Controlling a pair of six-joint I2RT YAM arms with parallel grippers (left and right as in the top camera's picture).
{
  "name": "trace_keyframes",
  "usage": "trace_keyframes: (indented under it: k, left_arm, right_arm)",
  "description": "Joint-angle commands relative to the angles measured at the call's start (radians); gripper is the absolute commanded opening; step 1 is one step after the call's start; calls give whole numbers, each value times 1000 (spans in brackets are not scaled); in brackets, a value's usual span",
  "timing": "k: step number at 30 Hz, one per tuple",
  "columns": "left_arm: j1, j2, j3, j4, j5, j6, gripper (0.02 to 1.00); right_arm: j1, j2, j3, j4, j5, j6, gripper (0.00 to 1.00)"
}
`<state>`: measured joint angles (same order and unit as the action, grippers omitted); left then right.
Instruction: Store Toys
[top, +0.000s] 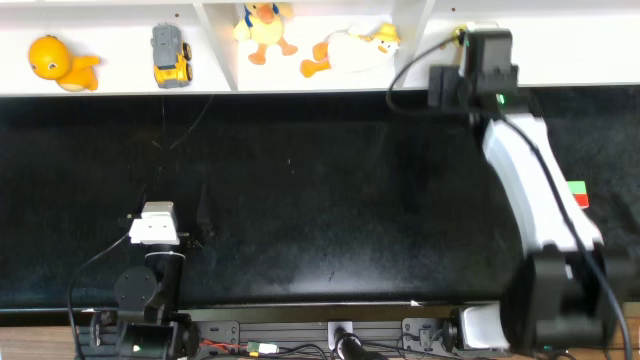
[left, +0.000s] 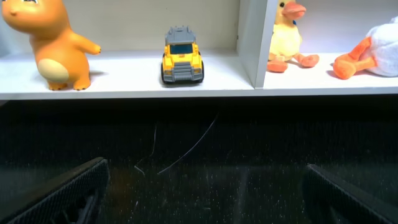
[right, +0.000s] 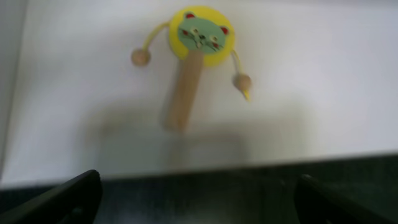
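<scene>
Right wrist view: the rattle drum (right: 189, 68) lies flat on the white shelf (right: 336, 93), apart from the right claw (right: 199, 193), which is spread and empty. Its handle ends near the shelf lip, so a low sweep there could likely knock it off. The left claw (left: 205, 193) hangs released over the table (left: 199, 143)

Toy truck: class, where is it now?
Top view: the truck stands on the shelf at left, right of the orange toy, with a divider between it and the yellow duck.

Black scratched mat (top: 300, 200); red-green marker (top: 578, 192) at its right edge; cables (top: 260, 347) along near edge.
</scene>
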<state>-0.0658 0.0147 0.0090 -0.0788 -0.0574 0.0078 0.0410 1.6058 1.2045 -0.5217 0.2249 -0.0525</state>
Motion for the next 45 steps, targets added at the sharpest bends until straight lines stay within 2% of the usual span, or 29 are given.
trace_keyframes:
  k: [1,4,7,11,14,16,20,26,31,35,37,40,43,45]
  left_arm:
    - [-1,-12,-1,-2,-12,19,998]
    - [-1,-12,-1,-2,-11,19,998]
    - [-1,-12,-1,-2,-11,19,998]
    - [-1,-12,-1,-2,-11,19,998]
    - [-1,-12,-1,-2,-11,19,998]
    - [-1,-12,-1,-2,-11,19,998]
    - [-1,-12,-1,-2,-11,19,998]
    - [-1,-12,-1,-2,-11,19,998]
    - [-1,-12,-1,-2,-11,19,998]
    - [-1,-12,-1,-2,-11,19,998]
    - [-1,-12,-1,-2,-11,19,998]
    - [-1,-12,-1,-2,-11,19,998]
    - [-1,-12,-1,-2,-12,19,998]
    - [-1,-12,-1,-2,-11,19,996]
  right_arm:
    - [2,-238,-204,-10,59,1,996]
    - [-2,-406,-332,-93,73,4,996]
    - [-43,-530,-406,-238,130,64,998]
    - [-189,-609,-433,-337,147,88,998]
    - [-322,-619,-430,-307,115,91,998]
    - [-419,-604,-428,-303,65,90,998]
    - [-536,-556,-428,-303,-22,61,996]
    - [-552,-467,-428,-259,-26,38,998]
    - [-552,-436,-423,-298,-25,38,998]
    - [-552,-440,-395,-397,50,37,996]
    - [-552,-440,-390,-413,86,-17,996]
    - [-552,-431,-391,-324,9,-61,996]
    - [-552,-419,-391,-342,-55,-60,993]
    - [-552,-405,-391,-338,-147,-60,993]
